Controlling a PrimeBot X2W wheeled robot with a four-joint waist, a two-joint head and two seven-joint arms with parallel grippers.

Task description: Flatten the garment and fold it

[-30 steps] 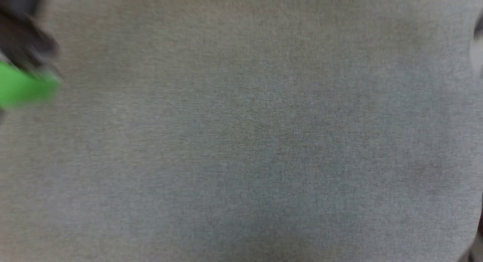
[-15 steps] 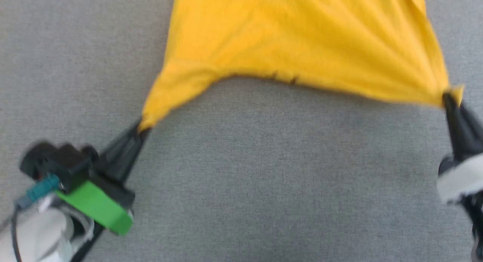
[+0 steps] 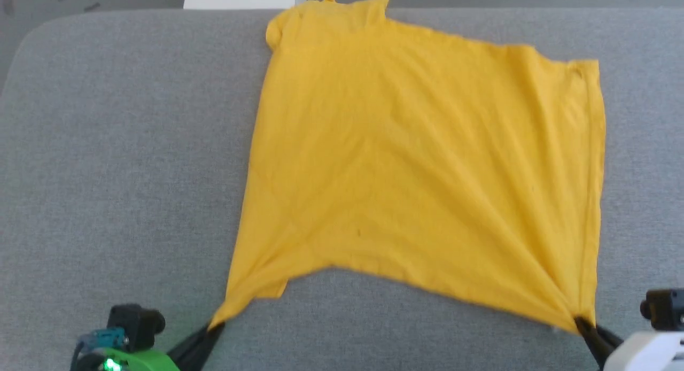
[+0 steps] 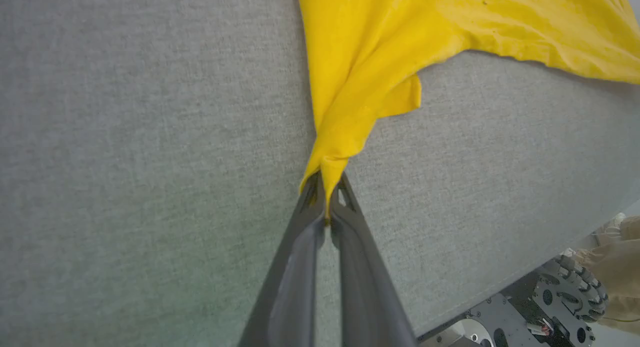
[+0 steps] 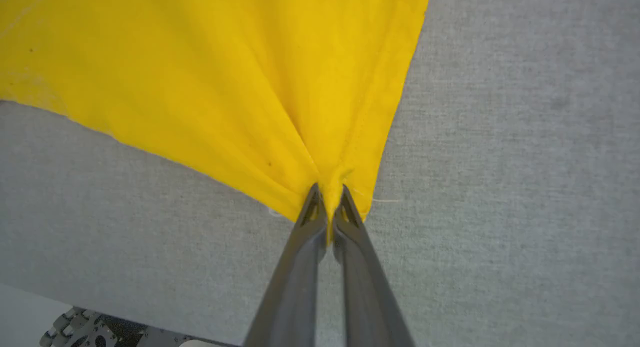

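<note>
1. Position: the yellow T-shirt (image 3: 417, 162) lies spread on the grey tabletop (image 3: 123, 146), plain side uppermost, its far end at the tabletop's far edge.
2. Left tool (image 3: 214, 328): clenched on the near-left corner of the T-shirt. The cloth is bunched between the fingertips, with a small flap folded just beside the grip.
3. Right tool (image 3: 582, 323): clenched on the near-right corner. Creases fan out from this grip across the cloth.
4. Progress, flattening: judged largely done. The body lies open in one layer. The near edge bows away between the two grips, and the far-left corner is rumpled.
5. Progress, folding: not yet begun; no fold line is set.
6. Remaining: smooth out the creases, release the corners, then make the folds.
</note>
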